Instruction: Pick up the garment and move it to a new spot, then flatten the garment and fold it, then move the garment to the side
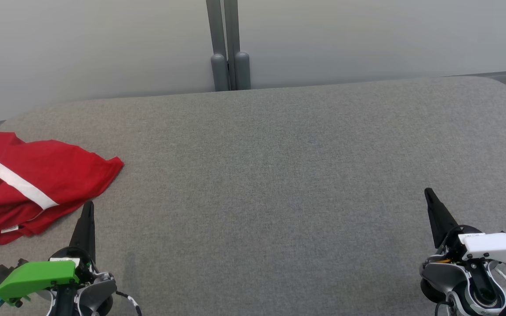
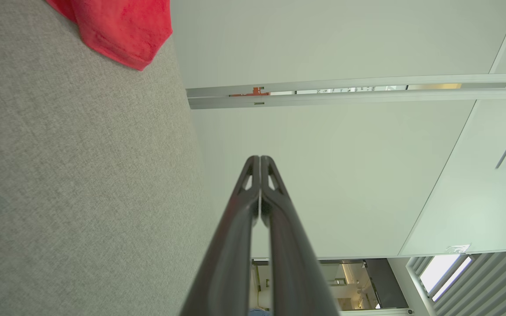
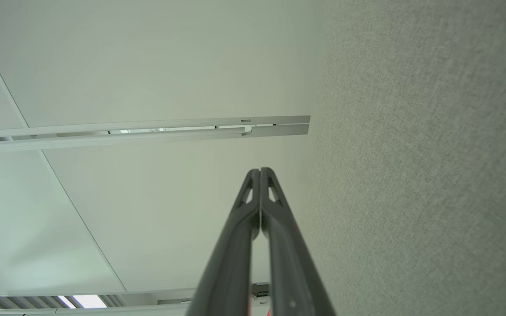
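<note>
The garment (image 1: 55, 173) is red with one white stripe, the cloth-covered tabletop (image 1: 288, 175) flecked grey, my left gripper (image 1: 88, 205) green-capped, my right gripper (image 1: 429, 192) white-capped, both black-fingered.

My left claw (image 1: 88, 207), pinched closed, sits just beside the crumpled red garment (image 1: 37, 180). My right claw (image 1: 429, 194), closed too, is far from it.

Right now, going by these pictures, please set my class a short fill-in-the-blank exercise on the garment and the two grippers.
1. The garment is red with a ____ stripe.
2. It lies bunched on the grey fabric surface, on the robot's ____ side.
3. The left gripper and the right gripper both have their jaws ____.
Missing words: white; left; shut.
</note>
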Robot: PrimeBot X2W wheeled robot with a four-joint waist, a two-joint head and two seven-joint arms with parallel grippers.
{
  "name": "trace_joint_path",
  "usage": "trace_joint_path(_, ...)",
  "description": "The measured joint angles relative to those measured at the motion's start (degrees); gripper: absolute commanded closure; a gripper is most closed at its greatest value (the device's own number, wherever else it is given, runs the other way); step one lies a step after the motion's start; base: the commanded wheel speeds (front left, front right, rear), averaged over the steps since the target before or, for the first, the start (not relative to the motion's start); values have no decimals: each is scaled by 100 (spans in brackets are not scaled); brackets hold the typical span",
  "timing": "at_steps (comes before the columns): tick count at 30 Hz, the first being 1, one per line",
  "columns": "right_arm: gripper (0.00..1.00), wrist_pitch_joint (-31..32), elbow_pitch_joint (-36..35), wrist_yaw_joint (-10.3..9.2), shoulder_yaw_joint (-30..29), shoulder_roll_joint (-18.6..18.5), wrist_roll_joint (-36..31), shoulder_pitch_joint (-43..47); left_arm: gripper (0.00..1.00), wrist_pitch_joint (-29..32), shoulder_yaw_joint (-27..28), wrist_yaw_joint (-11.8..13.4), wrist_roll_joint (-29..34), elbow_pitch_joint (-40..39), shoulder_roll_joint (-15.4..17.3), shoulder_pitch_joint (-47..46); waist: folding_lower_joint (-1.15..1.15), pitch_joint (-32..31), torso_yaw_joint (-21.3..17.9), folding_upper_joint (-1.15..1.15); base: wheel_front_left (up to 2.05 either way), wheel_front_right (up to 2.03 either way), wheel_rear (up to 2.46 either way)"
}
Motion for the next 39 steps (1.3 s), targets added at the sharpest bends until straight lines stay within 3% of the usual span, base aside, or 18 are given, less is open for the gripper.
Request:
trace_joint_path(13, 100, 0, 0, 0, 0, 0, 0, 0, 100, 0, 0, 0, 0, 0, 0, 0, 0, 0, 0, 0, 0, 0, 0)
trace_joint_path(14, 0, 0, 0, 0, 0, 0, 0, 0, 0, 0, 0, 0, 0, 0, 0, 0, 0, 0, 0, 0, 0, 0, 0)
trace_joint_path(27, 0, -242, 156, -2, 197, 10, -353, 218, 0, -260, -222, 10, 151, 220, -43, 198, 0, 2, 19, 0, 0, 0, 0)
trace_joint_path(39, 0, -552, -177, -2, 279, -74, -2217, 252, 0, -569, -381, 64, 1693, 153, -42, 201, 0, 3, 69, 0, 0, 0, 0)
